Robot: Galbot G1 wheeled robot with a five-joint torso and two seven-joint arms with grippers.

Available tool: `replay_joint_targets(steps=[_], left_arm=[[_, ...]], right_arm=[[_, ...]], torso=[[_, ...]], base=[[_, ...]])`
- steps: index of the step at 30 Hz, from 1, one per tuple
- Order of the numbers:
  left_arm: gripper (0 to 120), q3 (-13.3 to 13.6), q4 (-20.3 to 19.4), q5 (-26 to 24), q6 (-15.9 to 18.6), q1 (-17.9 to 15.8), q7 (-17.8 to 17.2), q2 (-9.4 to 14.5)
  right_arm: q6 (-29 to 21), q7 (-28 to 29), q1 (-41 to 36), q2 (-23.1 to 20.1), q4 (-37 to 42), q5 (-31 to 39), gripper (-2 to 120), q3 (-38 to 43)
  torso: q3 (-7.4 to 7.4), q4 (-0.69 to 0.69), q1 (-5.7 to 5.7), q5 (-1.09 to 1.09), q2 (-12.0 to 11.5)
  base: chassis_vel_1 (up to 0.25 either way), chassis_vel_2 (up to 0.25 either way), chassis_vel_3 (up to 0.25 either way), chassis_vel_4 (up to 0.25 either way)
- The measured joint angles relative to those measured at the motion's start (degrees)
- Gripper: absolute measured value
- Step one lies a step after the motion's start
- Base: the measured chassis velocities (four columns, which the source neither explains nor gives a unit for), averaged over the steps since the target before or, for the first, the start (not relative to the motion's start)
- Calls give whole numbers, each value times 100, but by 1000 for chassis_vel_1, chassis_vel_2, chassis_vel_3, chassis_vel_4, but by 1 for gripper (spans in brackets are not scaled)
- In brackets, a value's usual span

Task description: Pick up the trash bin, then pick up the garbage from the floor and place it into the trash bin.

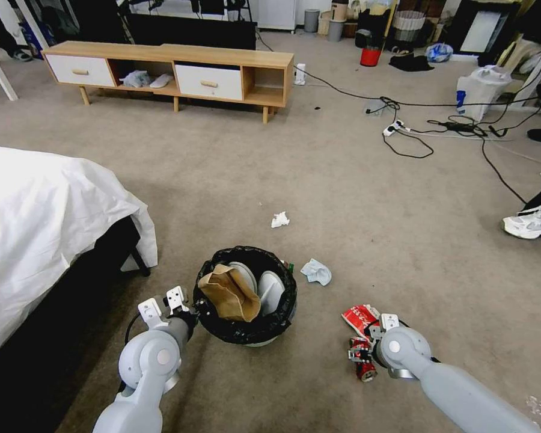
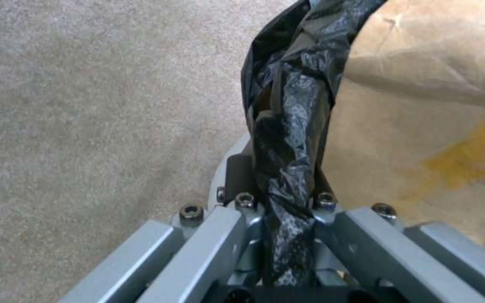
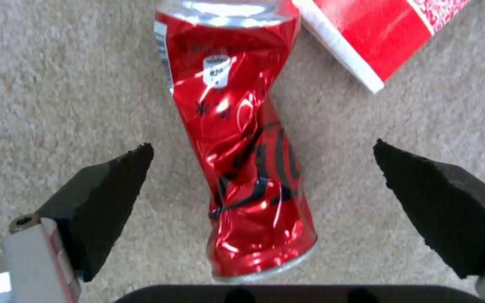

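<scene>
The trash bin (image 1: 246,328), white with a black bag over its rim, stands on the carpet just in front of me. A crumpled brown paper bag (image 1: 229,293) and pale round items lie inside it. My left gripper (image 1: 192,314) is shut on the bin's near-left rim; the left wrist view shows the black bag (image 2: 287,139) pinched between its fingers. My right gripper (image 3: 262,168) is open low over a crushed red can (image 3: 242,143) lying on the floor (image 1: 403,240), one pad on each side. A red-and-white carton (image 1: 359,317) lies beside the can (image 1: 363,361). Two white tissues (image 1: 280,219) (image 1: 317,271) lie beyond the bin.
A bed with a white sheet (image 1: 42,222) fills the left side. A low wooden cabinet (image 1: 174,69) stands at the back. Cables and a power strip (image 1: 403,129) cross the far right floor, near a white plastic bag (image 1: 481,90) and a white shoe (image 1: 532,222).
</scene>
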Motion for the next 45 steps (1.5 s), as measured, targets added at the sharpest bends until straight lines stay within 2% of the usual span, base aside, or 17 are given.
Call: replay_joint_targets(steps=[13,34,45], left_arm=[[2,-30,-33,82,0,70,0,-88],[2,-29,-52,230,0,168,15,-217],[2,-28,-54,243,0,174,22,-211]], right_arm=[[0,-141,102,109,-222,-177,100,-45],[0,-393,96,48,-420,-443,100,132],[0,-419,86,52,-395,-490,100,73]], torso=[[0,0,0,0,0],[1,0,0,0,0],[1,0,0,0,0]], base=[[0,0,0,0],[0,0,0,0],[0,0,0,0]])
